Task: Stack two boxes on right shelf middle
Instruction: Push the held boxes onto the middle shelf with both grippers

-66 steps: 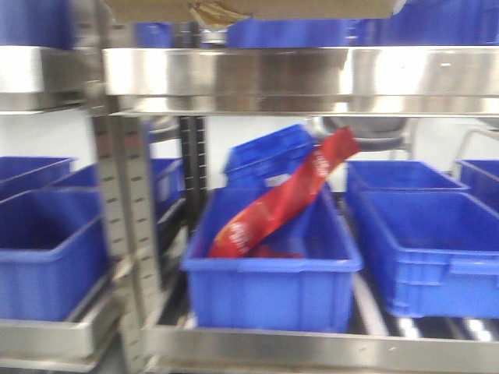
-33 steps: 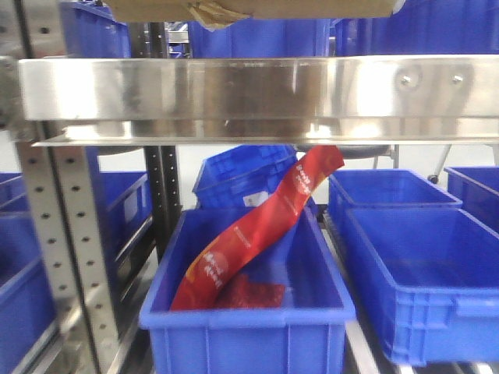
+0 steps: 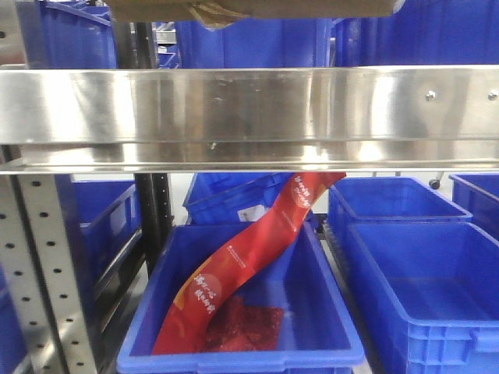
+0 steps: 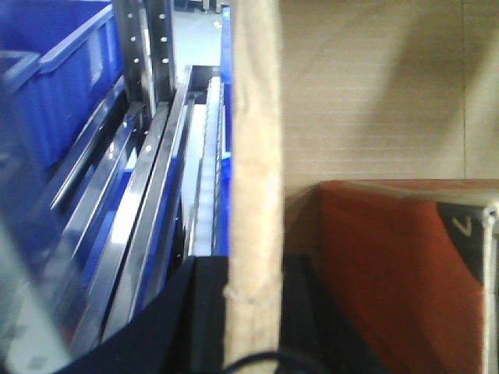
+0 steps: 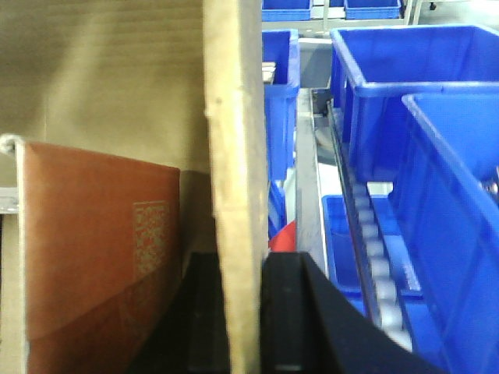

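I hold an open cardboard box between both arms. Its underside [image 3: 249, 8] shows at the top edge of the front view, above the steel shelf rail [image 3: 249, 117]. My left gripper [image 4: 253, 327] is shut on the box's left wall [image 4: 253, 156]. My right gripper [image 5: 238, 312] is shut on the box's right wall [image 5: 234, 117]. Inside the box lies an orange-red carton, seen in the left wrist view [image 4: 390, 273] and the right wrist view [image 5: 93, 257]. No second box shows.
Under the rail stands a blue bin [image 3: 242, 327] holding a long red packet [image 3: 249, 249]. More blue bins stand to the right [image 3: 421, 273], behind [image 3: 234, 199] and left [image 3: 101, 218]. A perforated steel upright [image 3: 43, 273] stands at the left. Roller tracks [image 5: 374, 257] run beside the bins.
The view has moved closer to the shelf and shifted right: the rail now sits lower and larger, the upright has slid left, and the bin with the red packet looks nearer.
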Controlling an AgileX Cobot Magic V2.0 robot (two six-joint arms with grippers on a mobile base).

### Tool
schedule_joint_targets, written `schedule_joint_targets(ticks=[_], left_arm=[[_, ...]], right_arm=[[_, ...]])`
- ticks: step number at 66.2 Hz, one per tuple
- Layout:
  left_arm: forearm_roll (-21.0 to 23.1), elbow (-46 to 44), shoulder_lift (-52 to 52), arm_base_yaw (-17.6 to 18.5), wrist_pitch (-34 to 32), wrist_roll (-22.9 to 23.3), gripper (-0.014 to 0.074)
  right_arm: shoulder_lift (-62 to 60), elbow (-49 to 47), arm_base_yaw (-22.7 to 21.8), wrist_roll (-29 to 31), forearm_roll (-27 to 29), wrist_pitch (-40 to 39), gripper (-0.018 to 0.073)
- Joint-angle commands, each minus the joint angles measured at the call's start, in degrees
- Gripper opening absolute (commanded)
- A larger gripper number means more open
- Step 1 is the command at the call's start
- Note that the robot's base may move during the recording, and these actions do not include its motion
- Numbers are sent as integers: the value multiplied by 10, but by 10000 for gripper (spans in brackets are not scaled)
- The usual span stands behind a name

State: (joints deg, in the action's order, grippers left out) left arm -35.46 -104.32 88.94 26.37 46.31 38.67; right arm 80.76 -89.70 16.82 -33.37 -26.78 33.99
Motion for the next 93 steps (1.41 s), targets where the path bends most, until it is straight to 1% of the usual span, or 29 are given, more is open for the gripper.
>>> schedule_joint_targets(ticks=[1, 51, 55, 60, 68, 72, 81, 86, 93], left_arm=[[-24, -7, -10, -5, -7, 3, -111], [-25, -7, -10, -5, -11, 3, -111], [-15, -7, -10, -5, -8, 3, -111], [6, -7, -10, -5, 11, 3, -111], [8, 6, -10, -5, 44, 3, -111], [8, 18, -10, -5, 45, 3, -111], [10, 46, -10, -5, 40, 3, -111], [10, 47, -10, -5, 29, 2, -111], [14, 47, -10, -5, 10, -18, -104]], right_arm=[[-9, -11, -7, -2, -20, -31, -162], [-8, -11, -7, -2, -20, -35, -162], [-8, -11, -7, -2, -20, -30, -162], [-8, -11, -7, -2, -19, -13, -162], [-8, -10, -7, -2, 34, 47, -162], [-4, -9, -7, -2, 61, 65, -162], [12, -9, -7, -2, 97, 82, -162], [23, -9, -7, -2, 100, 85, -162], [38, -9, -7, -2, 101, 85, -162]])
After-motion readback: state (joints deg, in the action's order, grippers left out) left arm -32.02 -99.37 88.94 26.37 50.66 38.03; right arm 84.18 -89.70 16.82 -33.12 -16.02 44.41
